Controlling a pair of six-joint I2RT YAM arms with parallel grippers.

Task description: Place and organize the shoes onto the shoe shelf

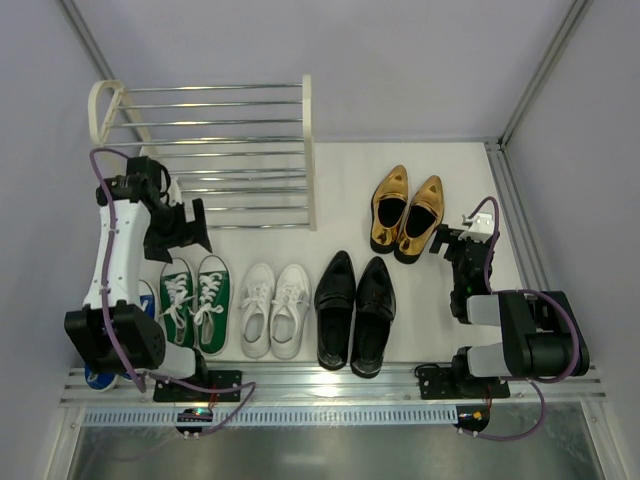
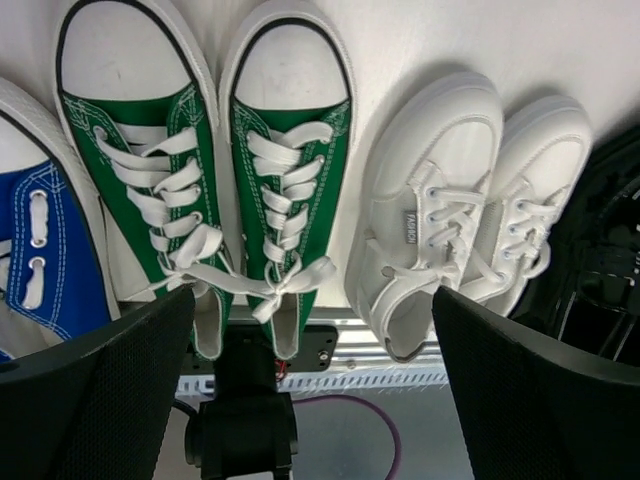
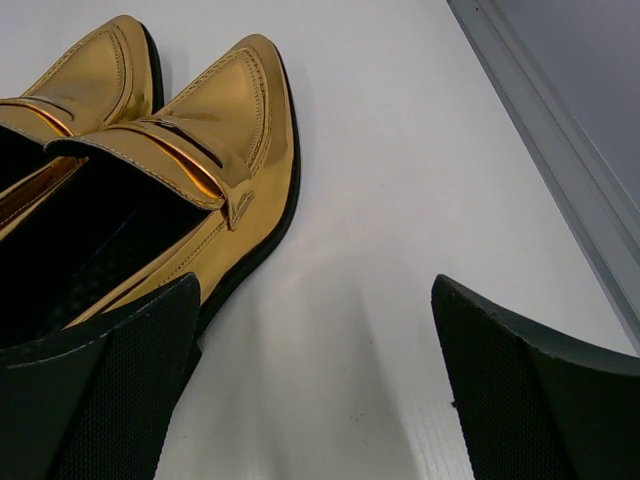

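Note:
The shoe shelf (image 1: 215, 150), cream ends and chrome rods, stands at the back left and holds no shoes. On the table lie green sneakers (image 1: 195, 300), white sneakers (image 1: 273, 310), black loafers (image 1: 355, 312) and gold shoes (image 1: 407, 213). A blue sneaker (image 2: 35, 250) shows at the left edge of the left wrist view, next to the green sneakers (image 2: 215, 170) and white sneakers (image 2: 455, 215). My left gripper (image 1: 185, 232) hovers open above the green pair's toes, holding nothing. My right gripper (image 3: 315, 390) is open and low, just right of the gold shoes (image 3: 150, 170).
Grey walls close in the left, back and right. A metal frame rail (image 1: 520, 220) runs along the right side of the white table. The arms' mounting rail (image 1: 330, 380) crosses the near edge, with a purple cable (image 2: 370, 430) below it.

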